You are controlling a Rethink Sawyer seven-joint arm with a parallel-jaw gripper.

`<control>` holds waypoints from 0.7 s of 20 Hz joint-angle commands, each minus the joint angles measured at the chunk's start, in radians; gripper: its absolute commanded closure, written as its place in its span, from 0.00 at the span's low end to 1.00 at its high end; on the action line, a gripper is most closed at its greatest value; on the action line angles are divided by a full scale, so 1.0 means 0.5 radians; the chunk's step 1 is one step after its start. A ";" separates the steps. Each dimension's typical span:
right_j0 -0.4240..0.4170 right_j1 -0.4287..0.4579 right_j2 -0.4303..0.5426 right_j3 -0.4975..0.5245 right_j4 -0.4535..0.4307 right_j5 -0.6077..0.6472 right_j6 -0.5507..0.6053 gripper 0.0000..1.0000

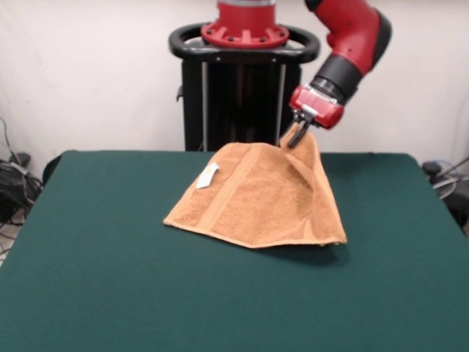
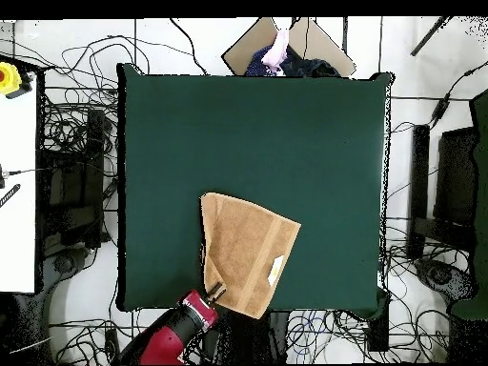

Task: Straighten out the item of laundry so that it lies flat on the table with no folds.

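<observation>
The orange-tan terry towel [image 1: 260,194] is held up by one corner and drapes down onto the dark green table [image 1: 110,279], its lower edge resting on the top. A woven band stripe runs across it and a small white tag [image 1: 207,175] shows on its left part. My gripper [image 1: 296,136] is shut on the towel's raised corner, near the table's far edge by the pedestal. In the overhead view the towel [image 2: 245,250] lies near the table's [image 2: 257,133] bottom edge, with the gripper [image 2: 215,292] at its lower left corner.
The black pedestal [image 1: 243,88] stands just behind the towel. Cables [image 2: 67,191] lie on the floor around the table. A cardboard piece [image 2: 305,43] and some pink and dark cloth items show beyond the table's top edge in the overhead view.
</observation>
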 commanded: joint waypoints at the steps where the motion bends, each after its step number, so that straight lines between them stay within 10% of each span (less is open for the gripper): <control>1: 0.123 0.013 0.323 -0.149 0.449 0.338 0.282 1.00; 11: 0.330 -0.046 0.476 -0.129 1.214 0.523 0.014 1.00; 14: 0.321 -0.185 0.785 -0.060 1.835 0.208 -0.354 1.00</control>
